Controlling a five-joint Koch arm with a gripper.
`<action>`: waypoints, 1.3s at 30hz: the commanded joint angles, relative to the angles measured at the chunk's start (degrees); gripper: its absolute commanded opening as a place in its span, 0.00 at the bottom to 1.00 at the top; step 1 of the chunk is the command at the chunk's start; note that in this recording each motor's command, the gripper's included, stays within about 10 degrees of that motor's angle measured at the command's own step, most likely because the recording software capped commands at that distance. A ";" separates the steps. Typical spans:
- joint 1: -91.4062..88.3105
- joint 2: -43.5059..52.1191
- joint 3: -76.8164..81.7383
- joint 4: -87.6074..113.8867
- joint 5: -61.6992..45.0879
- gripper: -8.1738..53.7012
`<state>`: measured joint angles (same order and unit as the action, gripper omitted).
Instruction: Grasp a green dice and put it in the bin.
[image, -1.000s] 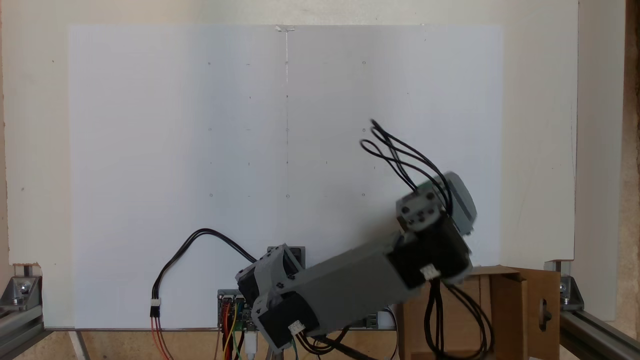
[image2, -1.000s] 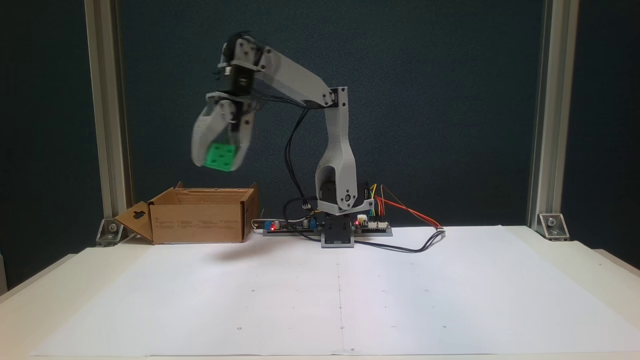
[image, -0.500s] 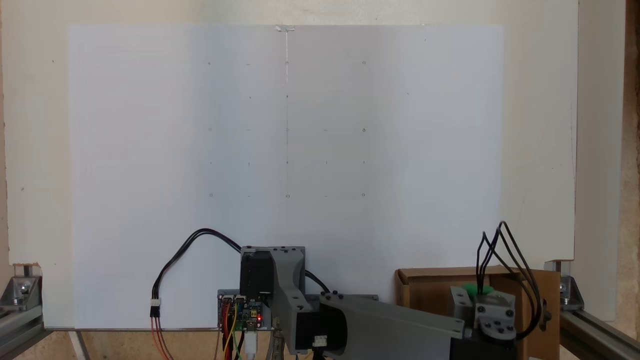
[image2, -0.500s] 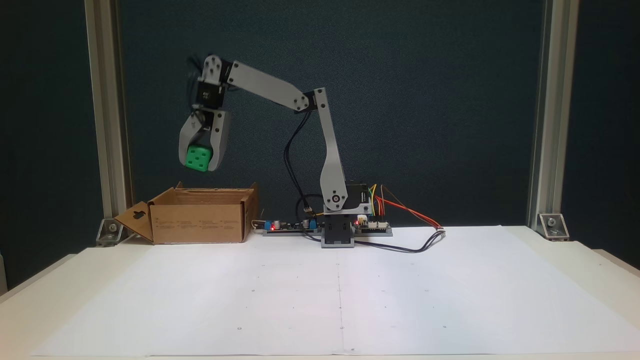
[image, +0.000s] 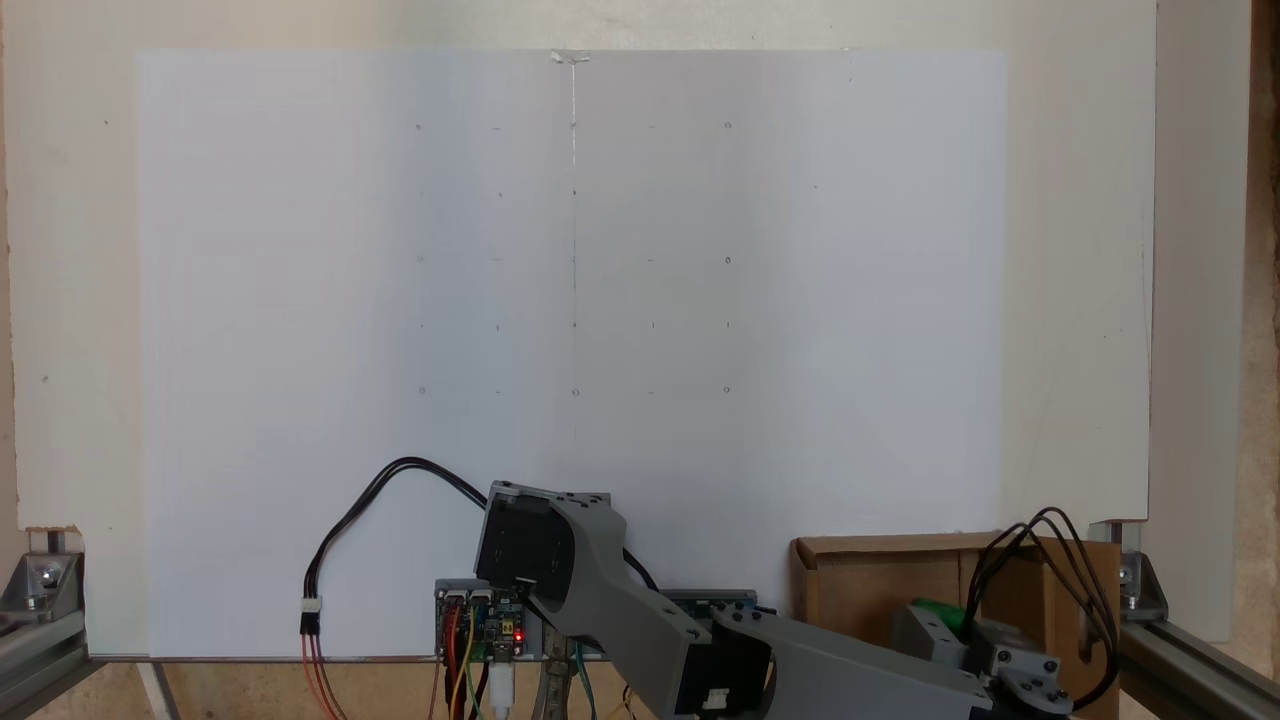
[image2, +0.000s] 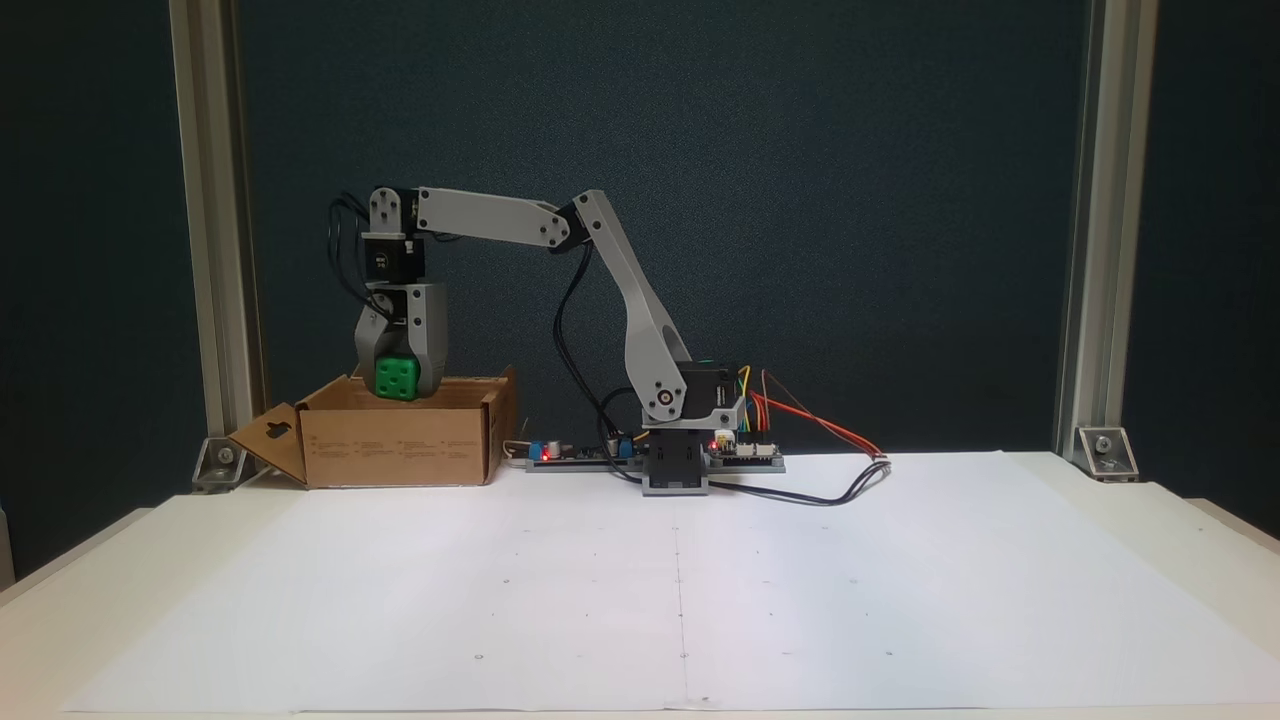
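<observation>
My jaws: clamped on the small bright green plastic dice with rounded corners and recessed pips (image2: 397, 377), one grey finger on each side of it.
My gripper (image2: 398, 385): pointing straight down, its tips level with the top edge of the box below.
Green dice: held between my fingers right at the mouth of the box, five pips on the face turned toward the side camera; from above (image: 938, 613) only a sliver of green shows beside my wrist.
Bin: a brown corrugated cardboard box (image2: 400, 438) with its flaps open, standing on the table directly under me; one side flap with a cut-out handle hole (image2: 277, 432) is folded outward. From above its open walls (image: 868, 575) sit at the lower right, with my forearm reaching over them.
My arm: grey printed links, the forearm (image2: 485, 214) about level, the upper link (image2: 633, 295) slanting down to my base (image2: 678, 470).
Cables: black loops (image: 1040, 560) arching off my wrist.
Around my base: a circuit board with a red light (image2: 735, 447) and coloured wires.
Table: covered by a large white paper sheet (image2: 680, 590) marked with faint dots.
</observation>
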<state>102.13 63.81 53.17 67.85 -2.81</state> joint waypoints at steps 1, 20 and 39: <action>0.44 0.70 -3.60 -0.26 -6.50 0.65; -32.41 22.15 -3.60 -4.92 6.24 0.86; -93.52 33.93 17.40 -24.33 6.42 0.86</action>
<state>10.46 94.48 70.49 50.27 1.23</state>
